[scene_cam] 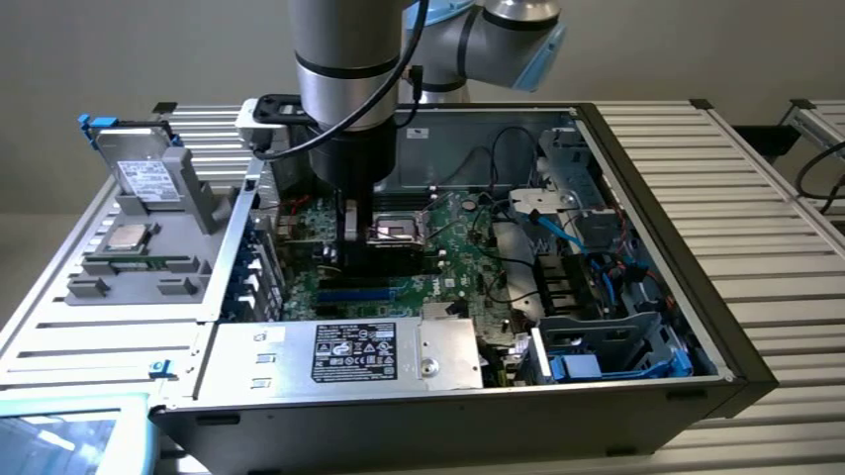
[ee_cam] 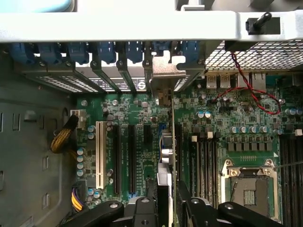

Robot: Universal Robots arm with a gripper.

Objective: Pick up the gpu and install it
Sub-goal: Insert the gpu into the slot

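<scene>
Holding the gpu (ee_cam: 164, 146) on edge, the gripper (ee_cam: 165, 208) is reaching down into the open computer case (scene_cam: 660, 178), and its jaws are clamping the card from both flat sides. Judging by this, the pick-up is looking done and the install is under way. The card is standing upright over the row of expansion slots (ee_cam: 124, 161) on the motherboard (ee_cam: 213, 113). Its bent metal bracket (ee_cam: 165, 71) is lying against the rear slot openings. I cannot tell whether its lower edge is already sitting in a slot or only hovering above one. With the jaws gripping it, the seating and the letting go appear to be what is left.

In the exterior view the card is showing as a flat, matte black rectangle just under the arm, at about ten o'clock from the middle of the case. The square processor socket (scene_cam: 396, 228), with its bright metal frame, is lying just beyond it toward one o'clock.

The motherboard is showing a glossy green surface studded with small cylindrical capacitors. Most of the slots are long, narrow black plastic, and one white slot (ee_cam: 99, 153) is standing apart from them. Blue plastic clips (ee_cam: 106, 51) are lining the perforated steel at the rear. At eight o'clock of the case, a grey sheet-metal power supply (scene_cam: 343, 351) is carrying a black label. Outside the case, at nine o'clock, a grey moulded holder (scene_cam: 165, 213) is keeping a square silver chip (scene_cam: 129, 236).
</scene>
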